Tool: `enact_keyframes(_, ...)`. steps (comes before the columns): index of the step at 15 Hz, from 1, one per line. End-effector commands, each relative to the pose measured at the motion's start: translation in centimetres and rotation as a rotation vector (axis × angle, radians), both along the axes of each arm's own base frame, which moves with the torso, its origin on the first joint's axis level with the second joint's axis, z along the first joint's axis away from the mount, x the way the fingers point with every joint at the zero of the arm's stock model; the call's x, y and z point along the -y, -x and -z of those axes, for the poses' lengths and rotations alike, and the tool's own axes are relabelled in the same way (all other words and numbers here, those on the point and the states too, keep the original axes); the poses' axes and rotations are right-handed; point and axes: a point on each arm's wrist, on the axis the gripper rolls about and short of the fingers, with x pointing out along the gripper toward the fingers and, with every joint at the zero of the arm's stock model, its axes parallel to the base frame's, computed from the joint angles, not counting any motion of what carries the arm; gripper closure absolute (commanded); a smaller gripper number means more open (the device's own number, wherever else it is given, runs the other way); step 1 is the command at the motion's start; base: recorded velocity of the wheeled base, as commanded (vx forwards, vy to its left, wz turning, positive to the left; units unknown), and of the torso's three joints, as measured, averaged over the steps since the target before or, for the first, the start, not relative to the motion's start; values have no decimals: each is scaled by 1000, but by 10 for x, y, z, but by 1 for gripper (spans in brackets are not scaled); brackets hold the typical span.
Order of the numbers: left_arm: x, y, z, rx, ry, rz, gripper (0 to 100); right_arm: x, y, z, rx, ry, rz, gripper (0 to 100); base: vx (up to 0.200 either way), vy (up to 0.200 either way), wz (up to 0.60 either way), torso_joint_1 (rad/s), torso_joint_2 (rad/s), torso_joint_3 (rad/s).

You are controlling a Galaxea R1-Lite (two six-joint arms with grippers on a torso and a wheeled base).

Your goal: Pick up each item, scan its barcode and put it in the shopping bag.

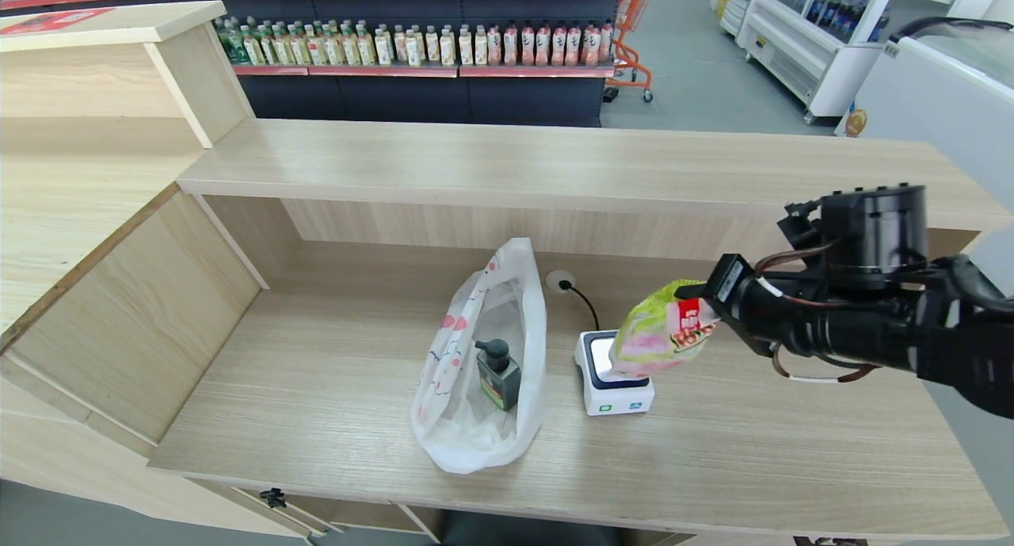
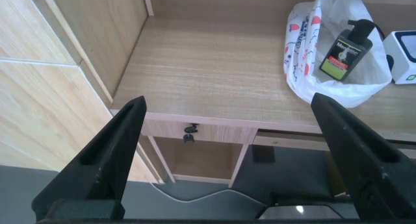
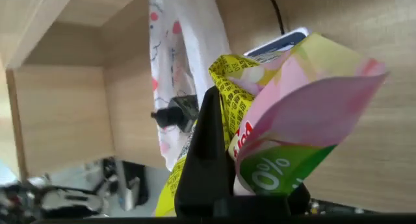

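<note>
A green and pink snack bag (image 1: 661, 330) hangs just above the white barcode scanner (image 1: 614, 379), with my right gripper (image 1: 701, 312) shut on its right end. The same snack bag (image 3: 292, 120) is pinched beside a dark finger (image 3: 208, 159), with the scanner (image 3: 276, 45) behind it. A white shopping bag (image 1: 479, 356) lies open on the counter left of the scanner, and a dark pump bottle (image 1: 497, 374) lies inside it. My left gripper (image 2: 227, 159) stands open off the counter's front edge, holding nothing; the shopping bag (image 2: 325, 49) and pump bottle (image 2: 344, 52) lie beyond it.
The wooden counter (image 1: 317, 387) has a raised back ledge (image 1: 554, 166) and a side wall (image 1: 135, 324) on the left. A black cable (image 1: 586, 304) runs from the scanner to a hole in the counter. Free surface lies left of the bag and right of the scanner.
</note>
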Motion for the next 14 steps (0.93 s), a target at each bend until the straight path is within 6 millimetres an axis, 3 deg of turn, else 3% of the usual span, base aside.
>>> enact_keyframes(1, 0, 0, 0, -1, 1, 0, 0, 9, 34, -25, 141, 47, -89, 100, 0, 0, 0, 0, 0, 0)
enact_keyframes(4, 0, 0, 0, -1, 1, 0, 0, 2, 29, -27, 254, 174, -210, 100, 0, 0, 0, 0, 0, 0)
enact_keyframes(7, 0, 0, 0, -1, 1, 1, 0, -7, 7, -15, 370, 295, -251, 100, 0, 0, 0, 0, 0, 0)
enact_keyframes(10, 0, 0, 0, -1, 1, 0, 0, -17, -11, -9, 430, 280, -290, 100, 0, 0, 0, 0, 0, 0)
enact_keyframes(14, 0, 0, 0, -1, 1, 0, 0, -21, -18, 0, 408, 280, -306, 100, 0, 0, 0, 0, 0, 0)
